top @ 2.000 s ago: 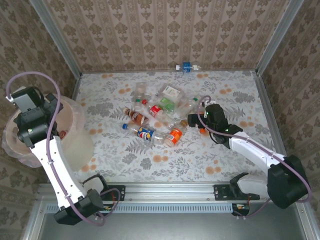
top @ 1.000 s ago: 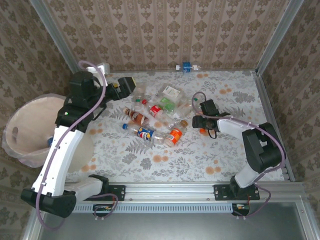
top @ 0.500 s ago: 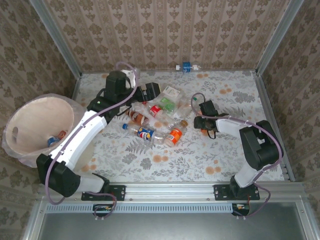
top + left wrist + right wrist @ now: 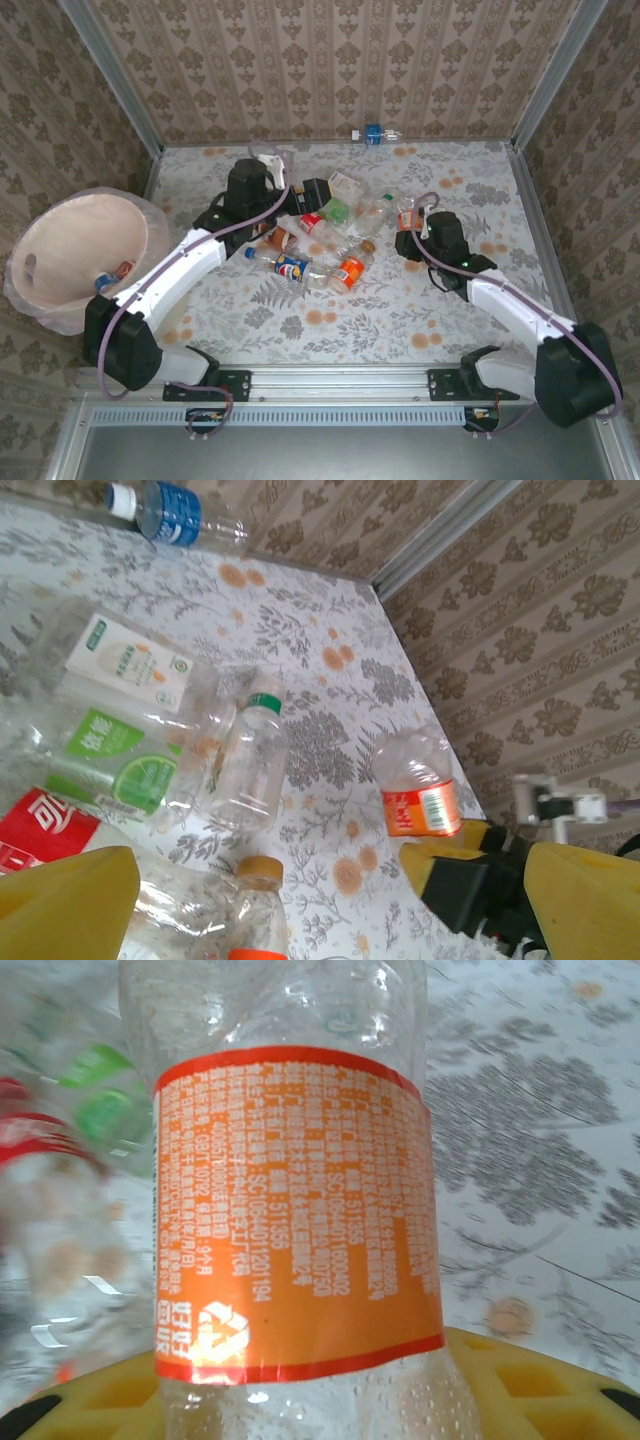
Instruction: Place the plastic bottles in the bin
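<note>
- The bin [image 4: 62, 252] has a clear bag lining it, and two small bottles [image 4: 110, 278] lie at its bottom.
- The loose plastic bottles [image 4: 322, 240] lie heaped on the table [image 4: 470, 180], to the right of the bin and well apart from it.
- The left gripper [image 4: 318, 193] hangs over the far part of that heap, jaws spread wide and holding nothing.
- The right gripper [image 4: 412, 238], beyond the heap from the bin, is clamped on an orange-labelled bottle [image 4: 295, 1210], which stands between its yellow fingers [image 4: 520, 1385].
- A blue-labelled bottle [image 4: 373, 134] lies alone by the back wall, far from the bin.
</note>
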